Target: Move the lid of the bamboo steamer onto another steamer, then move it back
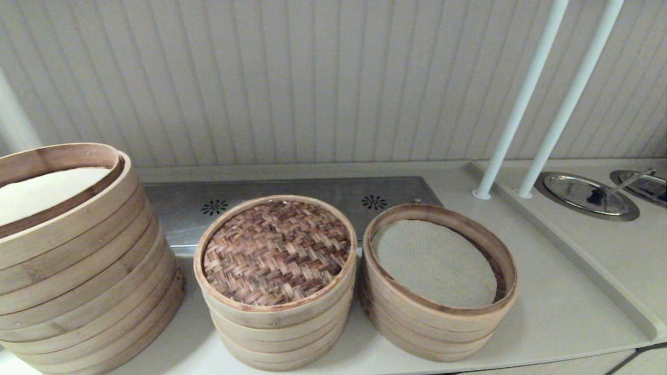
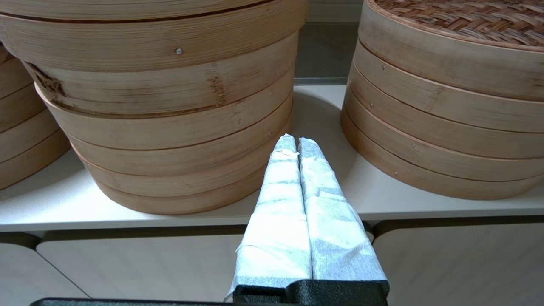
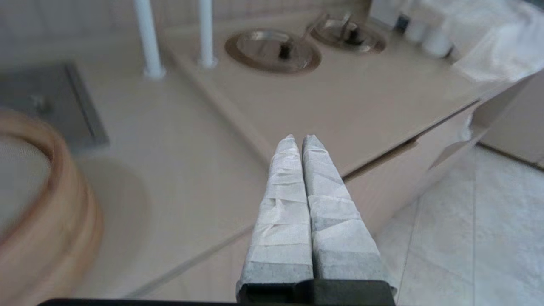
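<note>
The bamboo steamer lid (image 1: 276, 252), woven brown with a pale rim, rests on the middle steamer (image 1: 279, 333); its edge also shows in the left wrist view (image 2: 467, 17). To its right stands the other steamer (image 1: 440, 291) with a grey mesh liner (image 1: 435, 263), uncovered; its rim appears in the right wrist view (image 3: 51, 204). My left gripper (image 2: 296, 142) is shut and empty, low at the counter's front edge between the large steamer and the middle one. My right gripper (image 3: 296, 140) is shut and empty, off the counter's front right. Neither arm shows in the head view.
A much larger, taller steamer (image 1: 78, 260) with a white inside stands at the left. A steel plate (image 1: 292, 200) lies behind the steamers. Two white poles (image 1: 526, 94) and round metal lids (image 1: 589, 195) stand at the right, past a raised counter edge (image 1: 573, 255).
</note>
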